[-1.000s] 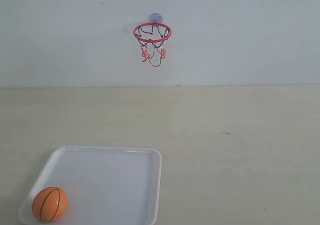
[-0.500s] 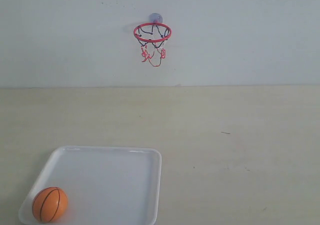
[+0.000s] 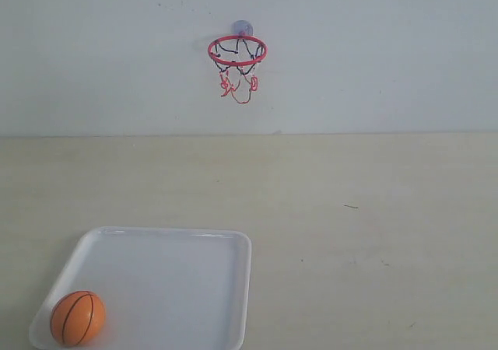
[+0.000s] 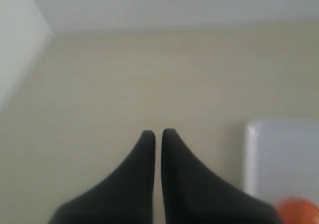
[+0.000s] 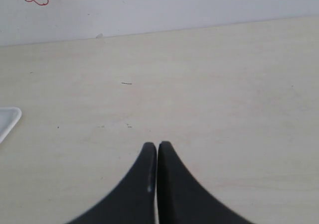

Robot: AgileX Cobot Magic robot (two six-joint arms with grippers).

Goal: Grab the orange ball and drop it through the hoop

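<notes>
- The bench [image 3: 373, 249] is a pale wooden surface that fills the lower half of the exterior view; neither arm shows in that view.
- The wall [image 3: 373, 54] behind it is plain white and carries the target.
- A white tray [image 3: 163, 280] with rounded corners lies on the bench toward the left of the exterior view.
- The left tool [image 4: 158, 133] hangs over bare bench just beside the tray's edge. Its two dark fingers are pressed almost together, with only a thin slit between them, and they pinch nothing.
- The right tool [image 5: 157, 145] sits over open bench well apart from the tray, its fingers pressed together and also empty.
- The hoop [image 3: 237, 61] is fixed high on the wall by its suction cup, ring level, net hanging below, well apart from the tray.
- The orange ball [image 3: 78, 317] rests in the tray's near left corner, touching neither tool; the left wrist view catches just its edge.
- Step in hand, as I judge it: the very start, with the approach for the pick just under way.
- This move falls to the left tool, being nearer. It would need to spread its fingers wider than the ball, swing over the tray corner and descend centred, since a round ball may roll off against the tray's rim if nudged.
</notes>
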